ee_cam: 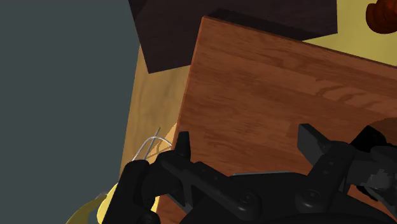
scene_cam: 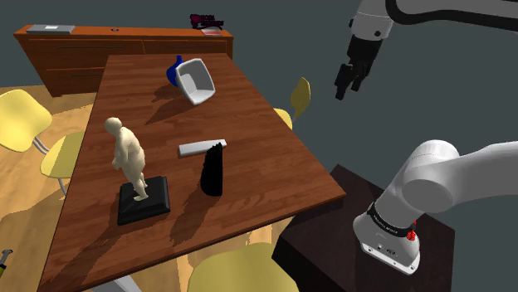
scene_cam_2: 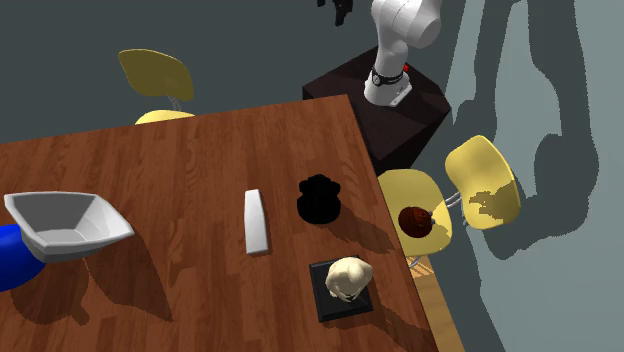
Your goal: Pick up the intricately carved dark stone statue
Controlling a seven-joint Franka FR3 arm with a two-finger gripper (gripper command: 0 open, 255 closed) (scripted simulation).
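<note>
approach stage: the gripper hung high beyond the table edge, fingers spread and empty; next it needed to swing over the dark statue and drop.

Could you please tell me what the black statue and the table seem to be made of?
The black statue is drawn flat, matte black without visible texture, so stone is only a guess. The table looks like polished reddish wood: grain lines and soft sheen.

we see a reddish wooden worktop with yellow chairs around it, a wooden sideboard beyond it against a grey wall, and a pale wooden floor underneath.
</note>
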